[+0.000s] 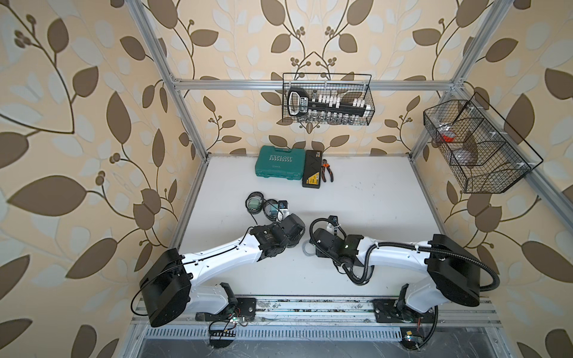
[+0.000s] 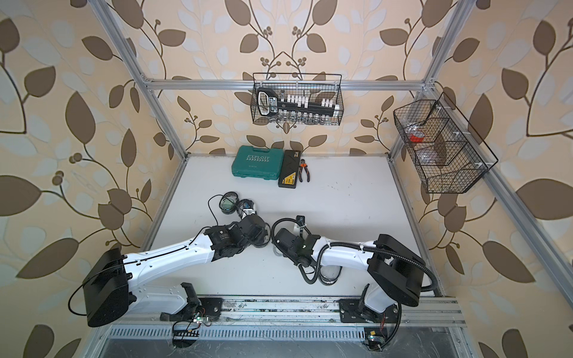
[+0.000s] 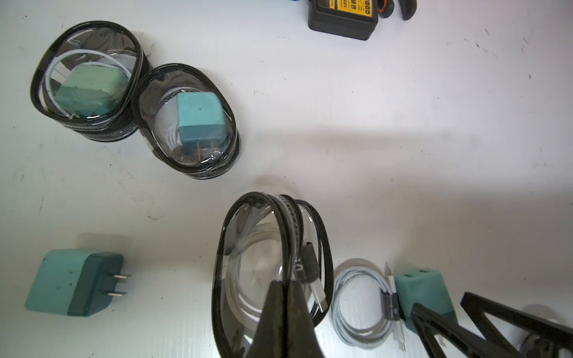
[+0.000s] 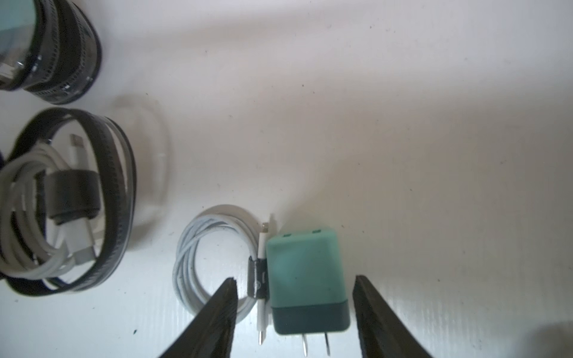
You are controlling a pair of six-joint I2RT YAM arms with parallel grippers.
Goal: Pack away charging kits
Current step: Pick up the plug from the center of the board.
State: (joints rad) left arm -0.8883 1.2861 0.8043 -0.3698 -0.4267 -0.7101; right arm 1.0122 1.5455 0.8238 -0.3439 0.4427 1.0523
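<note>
Two pouches (image 3: pixel 77 40) (image 3: pixel 161 93): adapter (image 3: pixel 198 114), prob. cable (image 3: pixel 93 54) each; L gripper (image 3: pixel 283 283) pinches third pouch (image 3: pixel 248 235) w/ coil (image 4: pixel 28 173); R gripper (image 4: pixel 295 278) part open.

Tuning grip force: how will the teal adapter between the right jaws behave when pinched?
The teal plug adapter looks rigid and boxy, so probably a firm pinch. Its smooth sides might slip. The coiled cable lies against it and could drag along.

Black case (image 3: pixel 342 21) and one pouch (image 4: pixel 62 52) run off a picture's edge; what lies in the wire basket (image 1: pixel 483 183) is too small to tell
</note>
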